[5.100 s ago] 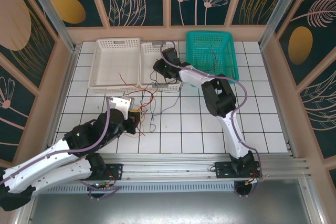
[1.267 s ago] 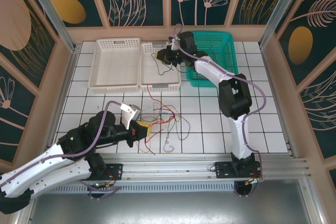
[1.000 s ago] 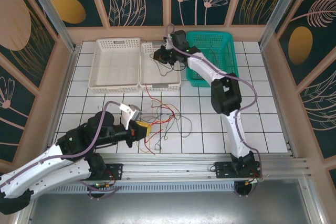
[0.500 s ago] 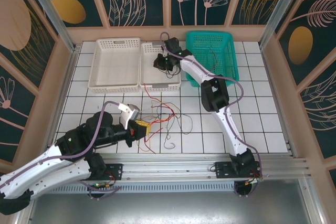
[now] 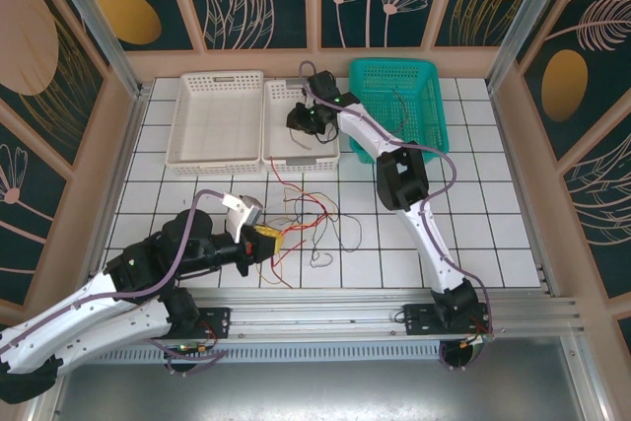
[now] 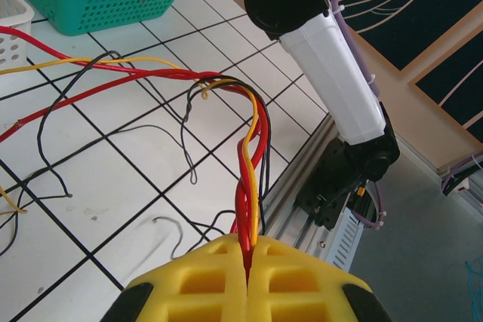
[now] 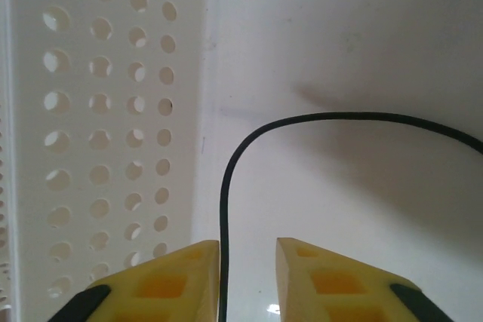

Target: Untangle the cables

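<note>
Jaws shut, left gripper (image 6: 247,253) is pinching limp, featherlight cables (image 6: 243,186) above their twist. Right gripper (image 7: 247,265), slightly parted jaws untouching, is straddling a black strand (image 7: 224,186).

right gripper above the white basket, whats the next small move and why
Probably lift the right gripper straight up, clear of the white basket: its jaws stand apart, and the black wire runs loose between them, so it looks released. The left gripper clamps the red and yellow wires, anchoring the tangle.
</note>
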